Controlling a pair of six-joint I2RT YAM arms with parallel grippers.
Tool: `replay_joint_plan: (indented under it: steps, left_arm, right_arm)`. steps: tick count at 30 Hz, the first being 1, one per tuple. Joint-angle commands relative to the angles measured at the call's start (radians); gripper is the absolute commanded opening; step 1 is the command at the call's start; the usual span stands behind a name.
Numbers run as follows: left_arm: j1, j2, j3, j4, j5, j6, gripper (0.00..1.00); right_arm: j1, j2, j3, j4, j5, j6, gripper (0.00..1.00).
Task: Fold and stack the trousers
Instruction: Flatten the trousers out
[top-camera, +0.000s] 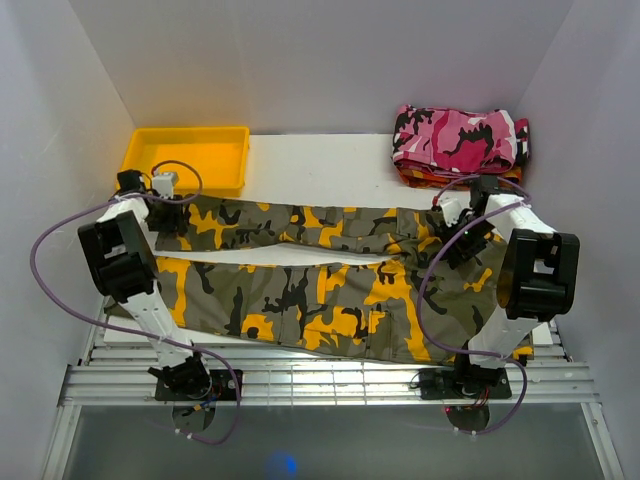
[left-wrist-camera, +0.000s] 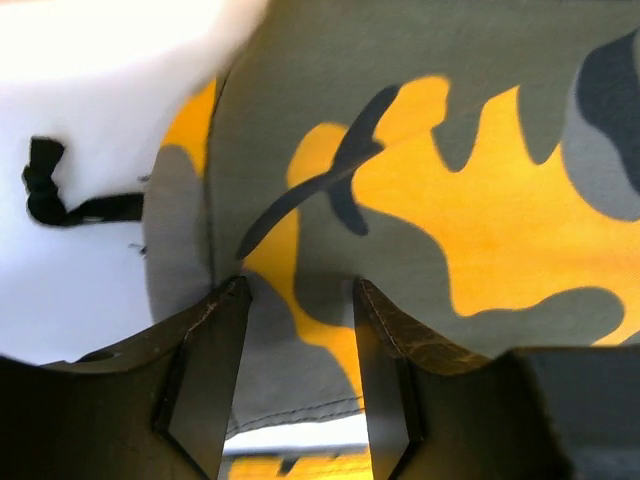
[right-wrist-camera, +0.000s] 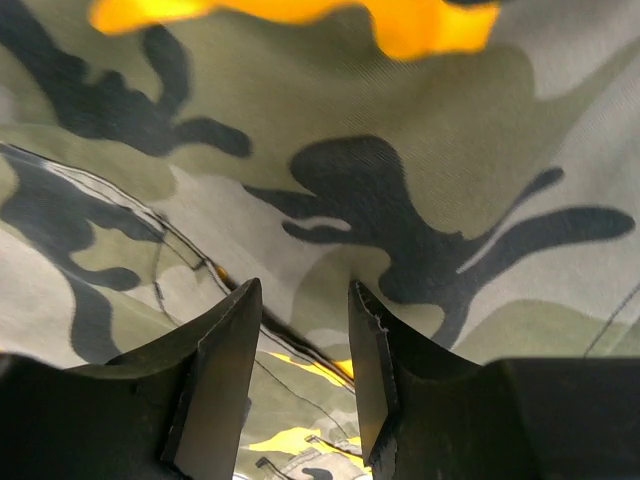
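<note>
The left gripper (left-wrist-camera: 300, 285) is seen with its fingers apart, and the hem of the far leg lies in the gap between them. The cloth is not yet pressed. The right gripper (right-wrist-camera: 305, 290) is also held with the fingers apart, low over the cloth, with a stitched seam just beside the tips. No firm hold is shown at either side.

The trousers (top-camera: 320, 300) are spread at full length across the table (top-camera: 320, 160), the waist at the right and the leg ends at the left. The two legs are parted, and a narrow strip of table is seen between them. No fold is made yet, it is judged, so the folding and the stacking are both left to do.

A black cord (left-wrist-camera: 45, 190) lies on the table beside the hem. A yellow tray (top-camera: 185, 130) stands near the left gripper, at the far left. A folded pink camouflage garment (top-camera: 460, 135) is placed on an orange-red garment (top-camera: 420, 178) at the far right. The purple cable (top-camera: 430, 300) hangs over the waist part and could be caught when the cloth is lifted.
</note>
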Motion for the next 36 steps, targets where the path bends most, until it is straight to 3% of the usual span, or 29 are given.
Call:
replay_joint_plan:
  steps: [1, 4, 5, 10, 15, 20, 28, 36]
  left_arm:
    - [0.087, -0.080, -0.121, -0.095, -0.059, 0.029, 0.57]
    - [0.124, -0.140, -0.159, -0.087, 0.005, 0.095, 0.62]
    - [0.129, -0.171, -0.150, -0.088, 0.039, 0.106, 0.69]
    - [0.086, -0.199, -0.014, -0.195, 0.196, 0.187, 0.79]
    - [0.054, -0.234, 0.006, -0.197, 0.098, 0.118, 0.85]
    - [0.072, -0.231, -0.014, -0.067, -0.008, 0.017, 0.91]
    - [0.106, 0.010, 0.193, -0.091, -0.002, -0.029, 0.90]
    - [0.121, 0.146, 0.203, -0.072, -0.048, -0.061, 0.70]
  right_arm:
    - [-0.009, 0.005, -0.006, 0.022, 0.047, -0.036, 0.46]
    - [-0.018, 0.025, -0.005, 0.030, 0.062, -0.049, 0.46]
    - [-0.018, 0.030, -0.002, 0.028, 0.056, -0.051, 0.46]
    - [-0.018, 0.033, 0.060, -0.004, -0.017, -0.025, 0.46]
    - [-0.018, 0.032, 0.115, -0.032, -0.011, -0.013, 0.50]
    - [-0.018, 0.051, 0.152, -0.029, -0.014, 0.000, 0.55]
    - [-0.018, 0.084, 0.206, -0.029, -0.019, 0.015, 0.55]
    - [-0.019, 0.085, 0.166, -0.016, -0.005, 0.007, 0.57]
